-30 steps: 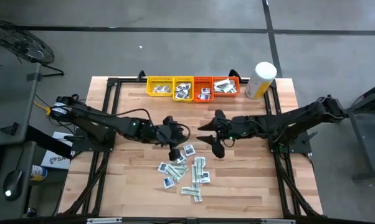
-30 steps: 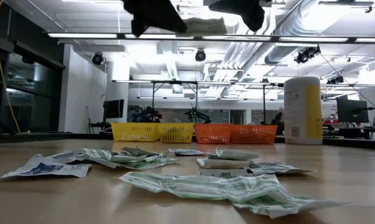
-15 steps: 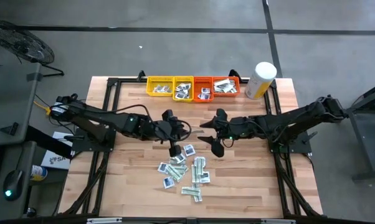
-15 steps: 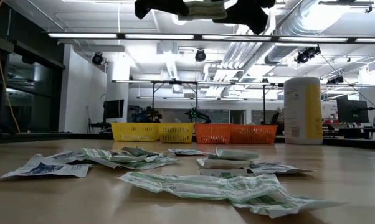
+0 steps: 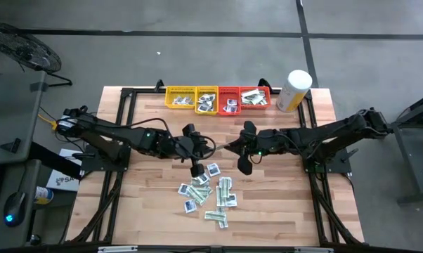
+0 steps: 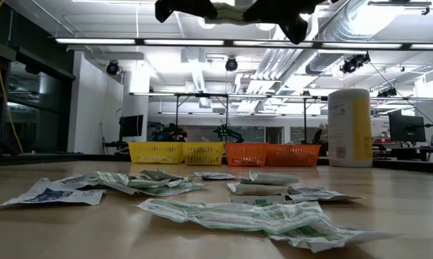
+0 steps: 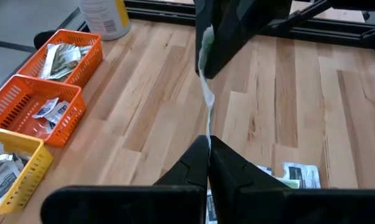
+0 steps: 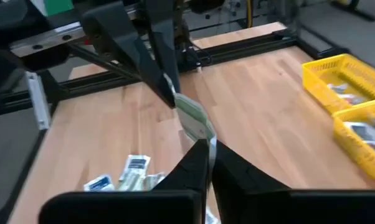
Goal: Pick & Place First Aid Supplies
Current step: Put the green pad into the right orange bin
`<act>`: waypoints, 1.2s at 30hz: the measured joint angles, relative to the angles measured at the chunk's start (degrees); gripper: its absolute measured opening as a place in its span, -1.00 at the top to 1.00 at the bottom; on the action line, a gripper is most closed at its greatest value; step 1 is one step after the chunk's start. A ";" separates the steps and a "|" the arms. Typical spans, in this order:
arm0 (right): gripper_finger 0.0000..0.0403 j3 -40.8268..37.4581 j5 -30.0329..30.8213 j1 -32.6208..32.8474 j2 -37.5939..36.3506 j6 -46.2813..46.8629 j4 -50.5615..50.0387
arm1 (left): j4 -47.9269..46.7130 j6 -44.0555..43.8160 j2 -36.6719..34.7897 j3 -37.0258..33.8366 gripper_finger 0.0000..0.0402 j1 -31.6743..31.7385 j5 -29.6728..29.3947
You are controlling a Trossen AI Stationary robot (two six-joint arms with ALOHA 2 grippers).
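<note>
One narrow white-and-green strip packet [image 7: 206, 99] hangs in the air between my two grippers, high above the table's middle. My left gripper [image 7: 208, 138] is shut on one end of it and my right gripper [image 8: 206, 142] on the other. In the low view both grippers, left [image 6: 184, 8] and right [image 6: 285, 14], sit at the top with the packet [image 6: 231, 7] between them. The remaining first aid supplies [image 5: 208, 193], strips and small squares, lie flat and scattered on the wood below. My left gripper pinches the strip's near end [image 7: 207, 127] between its two fingertips, coming from the table's left and slanting a little down. The strip runs on from the fingers, clear of the table, to the other gripper. My right gripper pinches the strip's opposite end [image 8: 200, 132] between its two fingertips, coming from the table's right and slanting slightly down. The strip is lifted clear and spans the short gap to the left gripper's fingers [image 8: 166, 84].
Yellow and orange trays [image 5: 218, 98] with packets in them stand in a row at the far edge. A white-and-yellow canister [image 5: 294, 90] stands to their right. Bare wood lies on either side of the scattered packets, and black frame rails run along the table's sides.
My left gripper has risen a little with the strip, which hung from it alone. My right gripper, open beside the strip's free end before, has shut on that end. The strip now hangs between both grippers.
</note>
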 joint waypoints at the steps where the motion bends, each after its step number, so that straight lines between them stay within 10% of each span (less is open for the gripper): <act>1: 0.97 0.00 -0.93 -0.37 0.00 0.49 0.00 | 0.02 0.00 0.00 0.00 0.99 0.00 0.00; 19: 1.00 1.03 -0.86 -10.41 -0.95 0.51 -14.74 | -11.33 -2.18 -4.86 0.00 0.12 0.00 -15.51; 36: 1.00 16.17 -13.75 -45.74 0.68 -31.12 -43.91 | -26.07 -13.75 -8.39 -0.02 0.10 0.00 -23.17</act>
